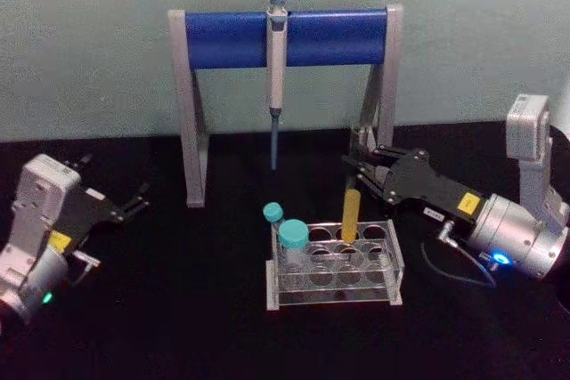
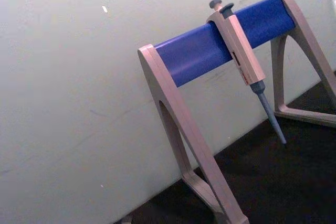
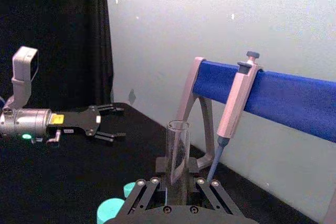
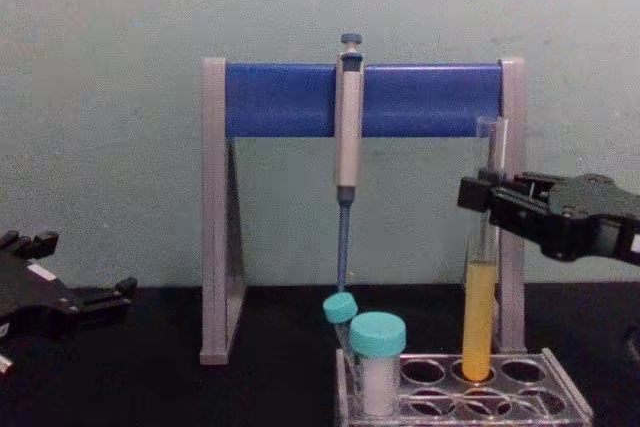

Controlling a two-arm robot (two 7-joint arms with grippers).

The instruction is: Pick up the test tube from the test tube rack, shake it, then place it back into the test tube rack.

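Well to the left of the test tube rack (image 1: 331, 298), the left gripper (image 1: 134, 202) hangs low over the black table (image 1: 178, 318), its fingers spread and holding nothing. Bare tabletop lies between it and the rack. Behind the rack stands the pipette stand (image 1: 223, 39), with the pipette (image 1: 276, 60) hanging from its blue bar above the rack's left end. Two teal-capped tubes (image 1: 293, 236) stand at that end. To their right, the test tube (image 1: 351, 215) is held upright above the rack, with yellow liquid in its lower part. The right gripper (image 1: 361, 162) reaches in from the rack's right, straddling the tube's clear upper part. It pinches the glass. The stand's right leg is close behind it.
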